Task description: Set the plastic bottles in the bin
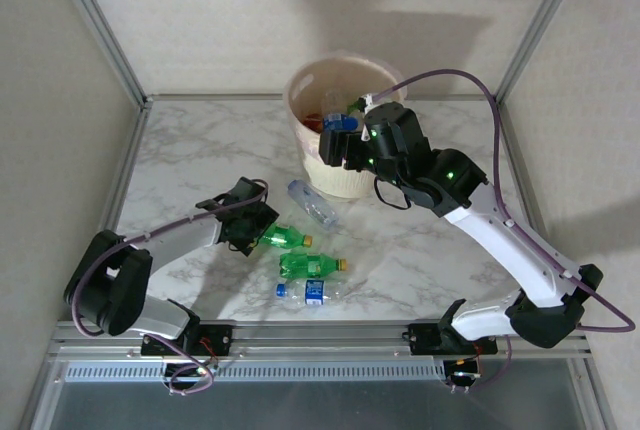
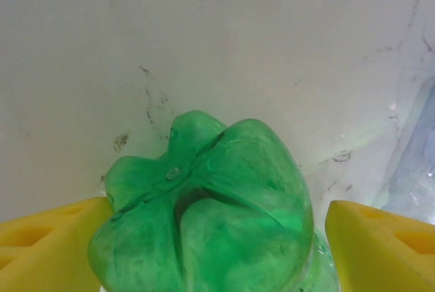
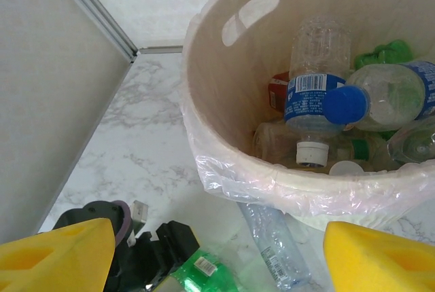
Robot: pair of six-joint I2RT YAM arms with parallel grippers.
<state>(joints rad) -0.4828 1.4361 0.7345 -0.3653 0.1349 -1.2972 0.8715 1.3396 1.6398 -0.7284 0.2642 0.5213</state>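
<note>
A green bottle [image 1: 287, 238] lies on the marble table, and its ribbed base [image 2: 211, 217] sits between my left gripper's yellow fingers. My left gripper [image 1: 258, 231] [image 2: 217, 221] is open around it: the left finger touches the bottle, while a small gap shows at the right finger [image 2: 380, 244]. My right gripper [image 1: 336, 150] [image 3: 217, 251] hangs open and empty over the near rim of the pale bin [image 1: 300, 85] [image 3: 204, 95]. Several bottles lie inside the bin, among them a blue-capped one [image 3: 380, 98]. A clear bottle [image 1: 313, 203] [image 3: 272, 241] lies at the bin's foot.
A second green bottle [image 1: 311, 265] and a clear bottle with a blue label [image 1: 311, 292] lie nearer the table's front edge. Metal frame posts and grey walls close in the table on the left, right and back.
</note>
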